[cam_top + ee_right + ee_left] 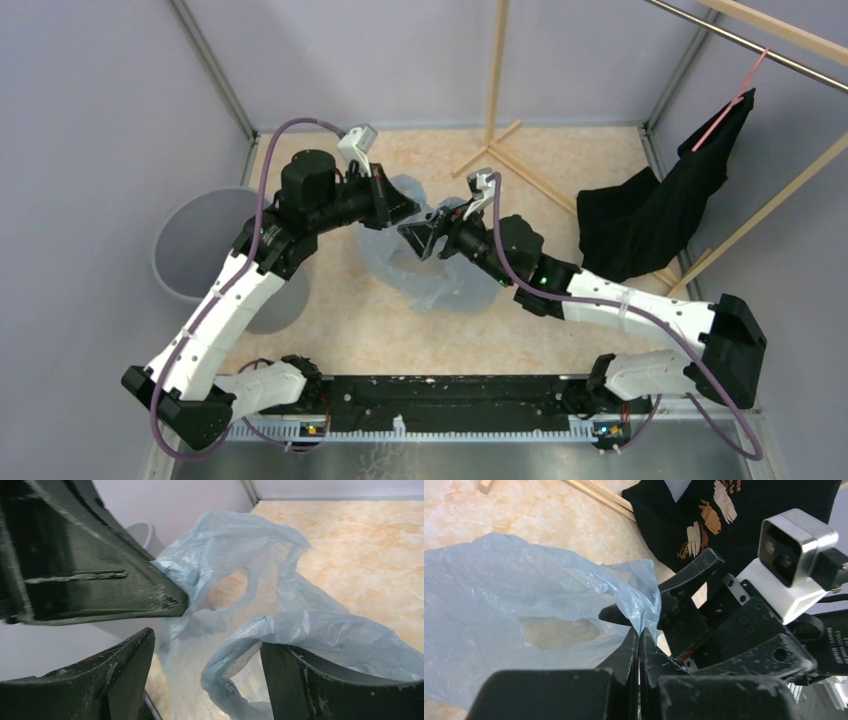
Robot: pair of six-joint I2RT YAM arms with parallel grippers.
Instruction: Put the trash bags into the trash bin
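Observation:
The light-blue, wrinkled trash bag lies spread on the marble-patterned table between the two arms, partly lifted at its top edge. My left gripper is shut on a pinch of that edge, and the left wrist view shows the film caught between the closed tips. My right gripper faces it, open. In the right wrist view a loop of the bag hangs between the spread fingers and drapes over one of them. The grey trash bin stands at the left, behind my left arm.
A black garment hangs from a pink hanger on the wooden rack at the back right, its hem on the table. Purple walls close in the table on three sides. The bin's wall shows behind the bag.

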